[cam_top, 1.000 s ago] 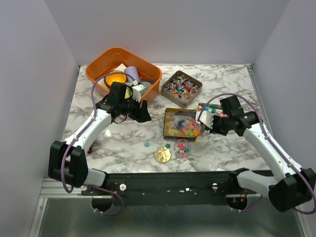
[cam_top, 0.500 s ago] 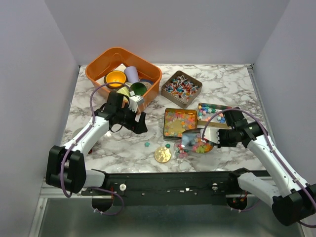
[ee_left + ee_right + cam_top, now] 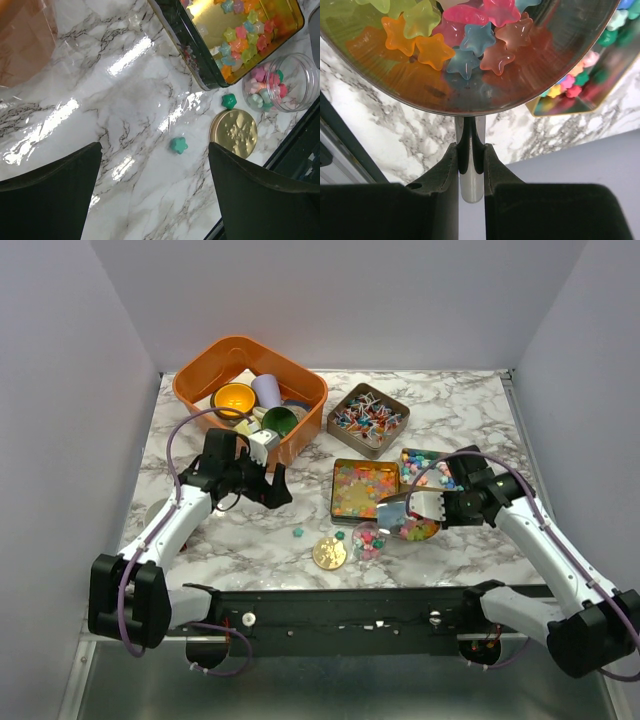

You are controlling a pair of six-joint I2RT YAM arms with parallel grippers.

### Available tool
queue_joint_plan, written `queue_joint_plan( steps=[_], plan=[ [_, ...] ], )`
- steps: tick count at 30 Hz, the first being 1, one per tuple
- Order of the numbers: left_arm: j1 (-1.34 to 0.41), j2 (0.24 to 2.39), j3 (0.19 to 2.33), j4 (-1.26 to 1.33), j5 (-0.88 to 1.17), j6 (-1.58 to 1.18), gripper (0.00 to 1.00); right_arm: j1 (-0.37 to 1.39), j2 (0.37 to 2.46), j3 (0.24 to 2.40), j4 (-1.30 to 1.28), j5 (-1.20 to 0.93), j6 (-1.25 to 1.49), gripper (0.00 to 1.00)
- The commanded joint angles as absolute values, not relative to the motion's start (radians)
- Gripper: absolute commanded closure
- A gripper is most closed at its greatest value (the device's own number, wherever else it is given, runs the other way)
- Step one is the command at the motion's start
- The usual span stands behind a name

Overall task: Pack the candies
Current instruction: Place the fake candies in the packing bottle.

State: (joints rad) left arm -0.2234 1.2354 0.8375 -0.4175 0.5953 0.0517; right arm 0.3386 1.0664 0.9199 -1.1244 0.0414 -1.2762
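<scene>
The marble table carried everything. At its far left stood the orange bin of coloured cups, and beside that a brown tin of twisted-wrapper sweets. Nearer the centre sat the gold tin, partly filled with star-shaped candies. More of them were heaped in the metal scoop, held just off the tin's near right corner. The right gripper was clamped tight on the scoop's thin handle. The left gripper hung over bare marble with its fingers wide apart, holding nothing. A clear jar near the front edge held a few candies. Beside it lay a gold disc – its embossing too fine to read. Two teal stars lay loose nearby.
</scene>
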Motion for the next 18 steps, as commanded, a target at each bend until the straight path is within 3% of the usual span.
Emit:
queue_joint_plan(
  steps=[1,18],
  plan=[
    [-0.215,1.213,0.81,-0.384,0.617,0.034,0.01,0.374,1.078,0.991,-1.127,0.106,-1.258,0.99],
    [-0.209,1.221,0.801,-0.353,0.614,0.023,0.01,0.506,1.112,0.994,-1.132,0.259,-1.232,0.99]
  ],
)
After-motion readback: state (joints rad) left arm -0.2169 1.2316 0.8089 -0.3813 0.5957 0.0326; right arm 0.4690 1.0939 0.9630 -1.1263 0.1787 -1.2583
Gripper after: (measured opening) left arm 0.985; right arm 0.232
